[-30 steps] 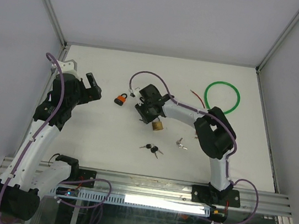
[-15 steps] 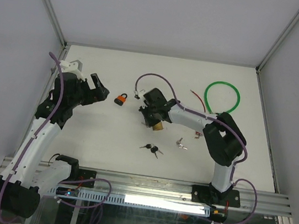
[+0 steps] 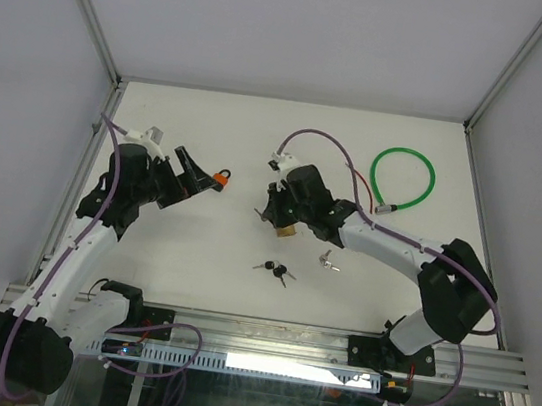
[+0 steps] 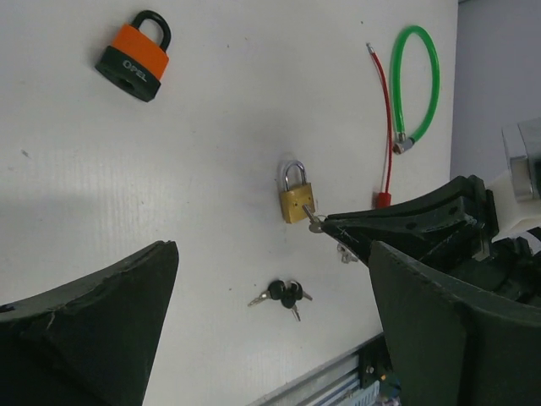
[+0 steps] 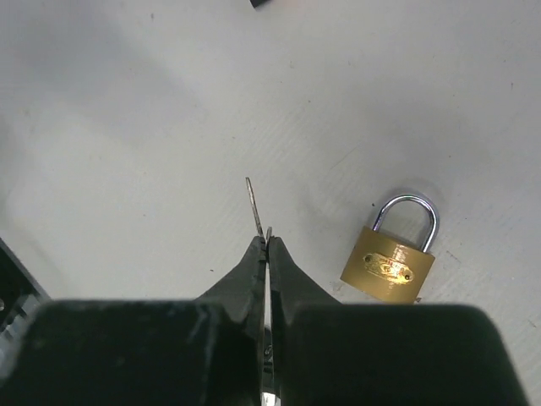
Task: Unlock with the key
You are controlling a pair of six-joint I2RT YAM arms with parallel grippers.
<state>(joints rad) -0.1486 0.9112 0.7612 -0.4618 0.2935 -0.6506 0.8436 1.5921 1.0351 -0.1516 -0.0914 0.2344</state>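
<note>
A brass padlock (image 5: pixel 390 262) with a steel shackle lies flat on the white table; it also shows in the top view (image 3: pixel 286 230) and the left wrist view (image 4: pixel 296 199). My right gripper (image 5: pixel 267 241) is shut on a small silver key (image 5: pixel 254 203), whose blade sticks out past the fingertips. The key is just left of the padlock, apart from it. In the top view the right gripper (image 3: pixel 272 213) hovers beside the padlock. My left gripper (image 3: pixel 199 175) is open and empty, close to an orange and black padlock (image 3: pixel 221 177).
A bunch of black-headed keys (image 3: pixel 276 269) lies near the front, with small silver keys (image 3: pixel 328 262) to its right. A green cable loop (image 3: pixel 404 176) and a red wire (image 4: pixel 380 144) lie at the back right. Frame posts and walls bound the table.
My left gripper has moved right, up to the orange padlock. My right arm has stretched out, its elbow swinging down and right. The gripper has just closed on the key and lifted it by the brass padlock.
</note>
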